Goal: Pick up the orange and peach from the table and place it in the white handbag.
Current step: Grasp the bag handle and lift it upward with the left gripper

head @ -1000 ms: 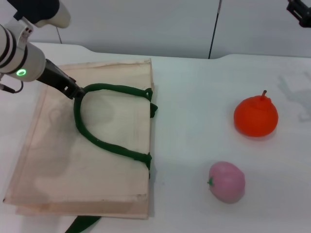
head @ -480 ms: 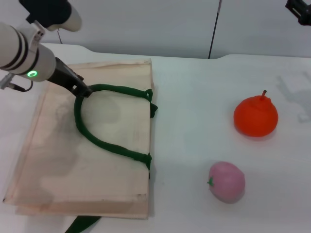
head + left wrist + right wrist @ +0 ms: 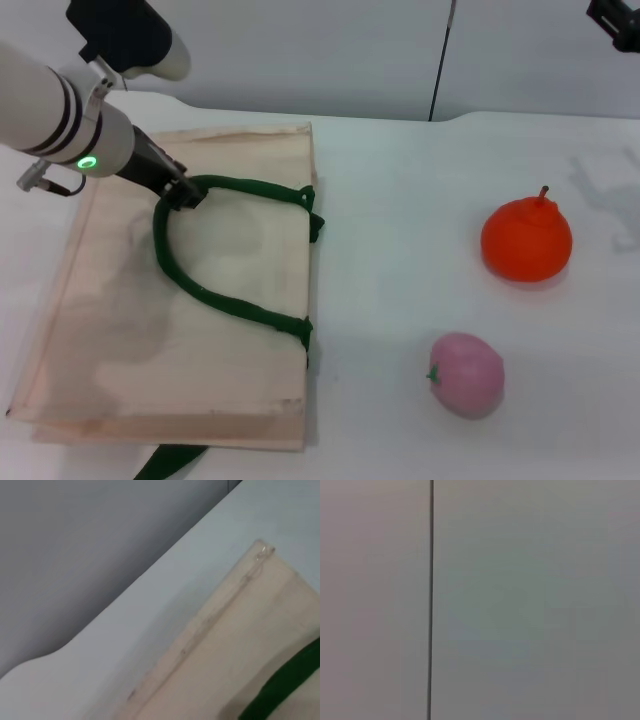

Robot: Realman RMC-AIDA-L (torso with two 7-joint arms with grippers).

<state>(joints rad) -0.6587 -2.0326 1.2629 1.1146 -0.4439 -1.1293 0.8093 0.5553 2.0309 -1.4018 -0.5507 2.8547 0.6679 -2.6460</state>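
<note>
Your left gripper (image 3: pixel 186 195) sits far left, low over white handbag (image 3: pixel 120 340), tip at bend of green handle (image 3: pixel 215 300); grip state you cannot tell. Handbag lies flat on table (image 3: pixel 400 200), left side, handle looped over its upper face. Right of bag, well apart: peach (image 3: pixel 467 375) near, orange (image 3: pixel 526 240) farther and more right. Your right gripper (image 3: pixel 615 22) hangs far right, above table edge; whether clenched or released, cannot tell.
</note>
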